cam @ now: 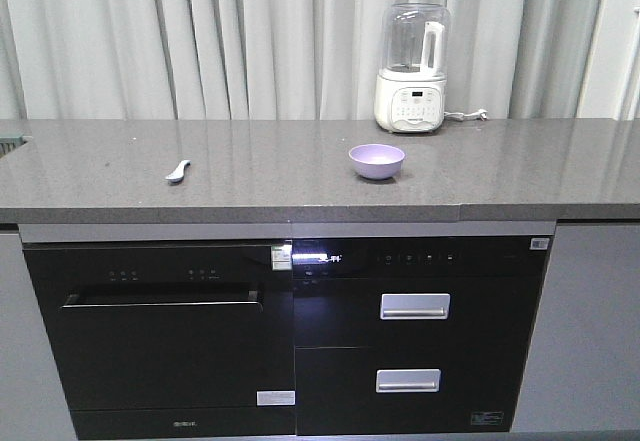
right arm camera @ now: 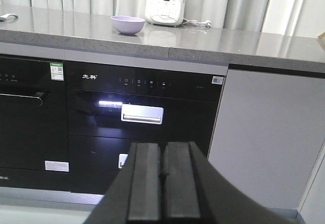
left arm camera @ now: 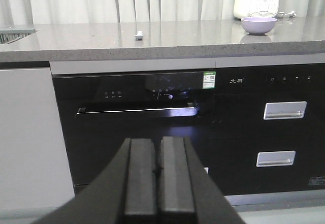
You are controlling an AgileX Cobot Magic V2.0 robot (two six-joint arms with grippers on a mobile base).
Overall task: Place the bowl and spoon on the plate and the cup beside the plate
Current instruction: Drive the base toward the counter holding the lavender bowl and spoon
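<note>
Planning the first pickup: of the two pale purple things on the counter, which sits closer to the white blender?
The bowl, just in front of the blender; the spoon lies far to its left.

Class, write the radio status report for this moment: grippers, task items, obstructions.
Left gripper, right gripper: jaws shut, empty. Bowl and spoon apart on countertop; plate, cup not in view. White appliance behind bowl, apart.

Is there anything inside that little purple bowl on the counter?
Nothing shows inside the bowl: the front camera looks down onto its far inner wall, which is plain lavender. The near inner wall is hidden behind the rim, so something tiny lying there could escape notice.
</note>
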